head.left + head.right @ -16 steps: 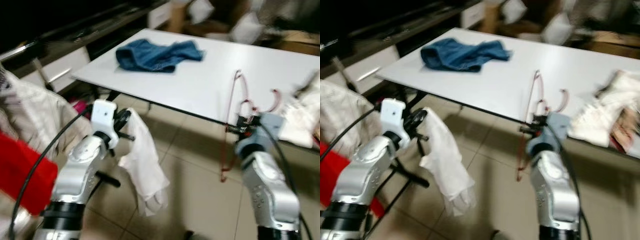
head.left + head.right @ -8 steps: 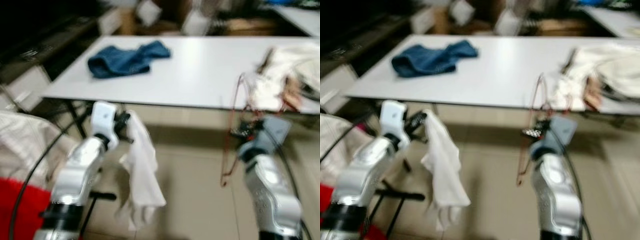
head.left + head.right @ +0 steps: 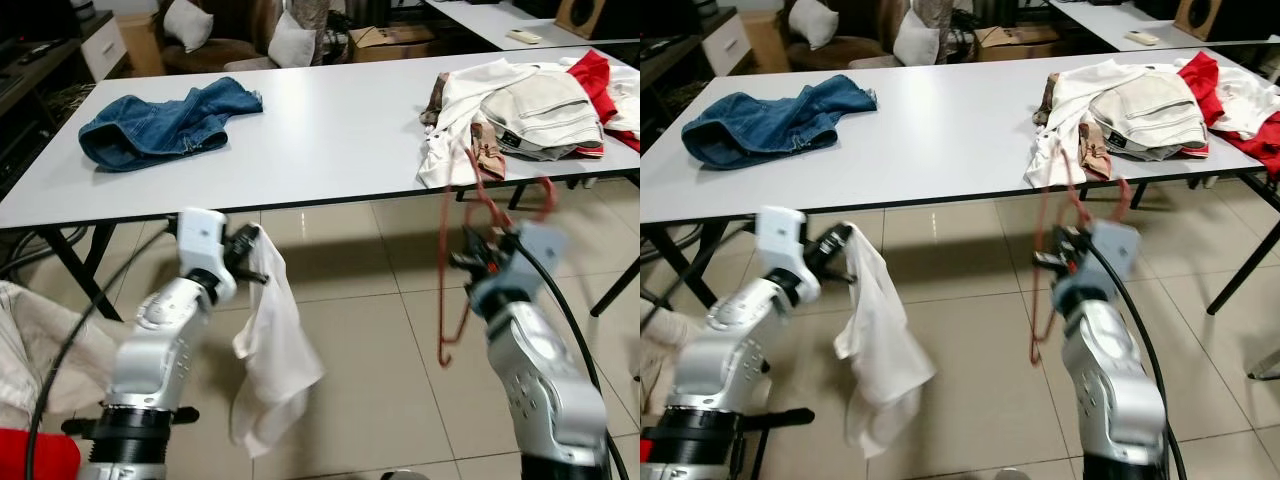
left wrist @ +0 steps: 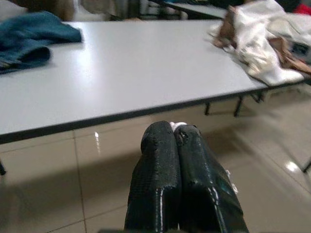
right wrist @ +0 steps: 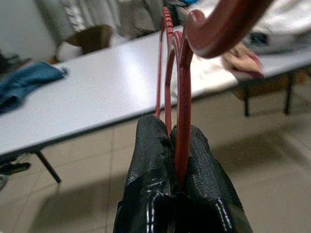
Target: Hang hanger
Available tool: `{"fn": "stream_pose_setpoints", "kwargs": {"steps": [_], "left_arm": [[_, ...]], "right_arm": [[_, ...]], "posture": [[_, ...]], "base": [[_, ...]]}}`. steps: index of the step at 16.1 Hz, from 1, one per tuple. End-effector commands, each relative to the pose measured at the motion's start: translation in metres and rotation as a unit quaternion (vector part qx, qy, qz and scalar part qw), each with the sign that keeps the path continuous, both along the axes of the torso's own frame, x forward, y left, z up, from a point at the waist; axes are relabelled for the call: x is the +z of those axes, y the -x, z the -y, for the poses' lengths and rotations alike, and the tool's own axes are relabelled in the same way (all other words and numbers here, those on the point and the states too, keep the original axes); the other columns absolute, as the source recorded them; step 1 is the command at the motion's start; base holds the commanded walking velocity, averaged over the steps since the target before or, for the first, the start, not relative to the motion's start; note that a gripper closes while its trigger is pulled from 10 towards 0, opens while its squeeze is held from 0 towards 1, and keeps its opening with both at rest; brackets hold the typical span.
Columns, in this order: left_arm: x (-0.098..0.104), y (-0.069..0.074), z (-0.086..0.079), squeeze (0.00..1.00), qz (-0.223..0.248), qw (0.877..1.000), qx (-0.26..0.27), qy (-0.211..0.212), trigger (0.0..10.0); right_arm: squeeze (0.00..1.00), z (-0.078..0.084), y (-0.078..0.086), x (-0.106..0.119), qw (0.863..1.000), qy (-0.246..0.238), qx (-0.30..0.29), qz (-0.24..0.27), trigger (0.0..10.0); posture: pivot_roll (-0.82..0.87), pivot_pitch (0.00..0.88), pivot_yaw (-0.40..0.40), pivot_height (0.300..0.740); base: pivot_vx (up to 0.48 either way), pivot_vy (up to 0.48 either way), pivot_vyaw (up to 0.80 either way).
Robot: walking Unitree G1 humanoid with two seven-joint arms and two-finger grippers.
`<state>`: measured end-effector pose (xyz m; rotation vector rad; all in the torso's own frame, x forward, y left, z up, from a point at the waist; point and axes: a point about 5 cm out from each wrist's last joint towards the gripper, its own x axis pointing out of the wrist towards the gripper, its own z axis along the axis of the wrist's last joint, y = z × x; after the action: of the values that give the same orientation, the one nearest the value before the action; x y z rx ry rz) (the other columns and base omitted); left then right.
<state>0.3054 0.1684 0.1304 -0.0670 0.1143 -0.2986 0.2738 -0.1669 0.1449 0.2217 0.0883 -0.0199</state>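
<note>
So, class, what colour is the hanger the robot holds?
Red hanger; clearest in the right wrist view.

- The left gripper [image 3: 843, 250] grips a white cloth [image 3: 875, 345] hanging above the floor.
- The right gripper [image 3: 1052, 262] grips a red hanger [image 3: 1045, 250].
- Jeans [image 3: 770, 115] and a clothes pile [image 3: 1140, 105] lie on the table [image 3: 940, 130].

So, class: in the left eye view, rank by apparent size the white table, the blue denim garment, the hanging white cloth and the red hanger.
1. White table
2. Blue denim garment and hanging white cloth: alike, the cloth nearer, so unranked
3. Thin red hanger
</note>
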Motion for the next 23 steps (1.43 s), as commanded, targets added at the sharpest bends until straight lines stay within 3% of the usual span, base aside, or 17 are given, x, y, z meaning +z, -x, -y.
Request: {"fn": "stream_pose_setpoints", "kwargs": {"steps": [1,3,8,11,15,18,23], "left_arm": [[0.011,-0.006,-0.006,0.00,0.022,1.000,0.014,-0.003,10.0],[0.015,-0.006,-0.012,0.00,0.027,0.999,0.028,0.001,10.0],[0.018,-0.008,-0.010,0.00,0.035,0.999,0.022,0.011,10.0],[0.020,-0.011,-0.015,0.00,0.038,0.999,0.028,0.012,10.0],[0.024,-0.014,-0.015,0.00,0.044,0.999,0.026,0.015,10.0],[0.025,-0.014,-0.012,0.00,0.046,0.998,0.021,0.023,10.0],[0.025,-0.013,-0.015,0.00,0.049,0.998,0.030,0.028,10.0]], "right_arm": [[0.00,-0.008,-0.004,0.003,1.000,0.012,0.017,0.002,10.0],[0.00,-0.019,-0.007,0.003,0.998,0.031,0.058,0.008,10.0],[0.00,-0.018,-0.006,0.006,0.996,0.033,0.081,0.005,10.0],[0.00,-0.017,-0.004,0.004,0.994,0.050,0.092,0.004,10.0],[0.00,-0.034,-0.002,0.010,0.986,0.055,0.156,0.024,10.0],[0.00,-0.033,-0.003,0.016,0.986,0.038,0.157,0.040,10.0],[0.00,-0.034,-0.003,0.011,0.981,0.067,0.178,0.024,10.0]], "posture": [[-0.07,0.000,0.050,0.740],[-0.07,0.000,0.046,0.740],[-0.07,0.000,0.026,0.740],[-0.08,0.000,0.051,0.740],[-0.08,0.000,0.035,0.740],[-0.08,0.000,0.040,0.740],[-0.07,0.000,0.019,0.740]], "base": [[0.000,0.000,0.00],[0.120,0.000,0.00],[0.205,0.000,0.00],[0.277,0.000,0.80],[0.293,0.000,0.00],[0.305,0.000,0.00],[0.334,0.000,0.12]]}}
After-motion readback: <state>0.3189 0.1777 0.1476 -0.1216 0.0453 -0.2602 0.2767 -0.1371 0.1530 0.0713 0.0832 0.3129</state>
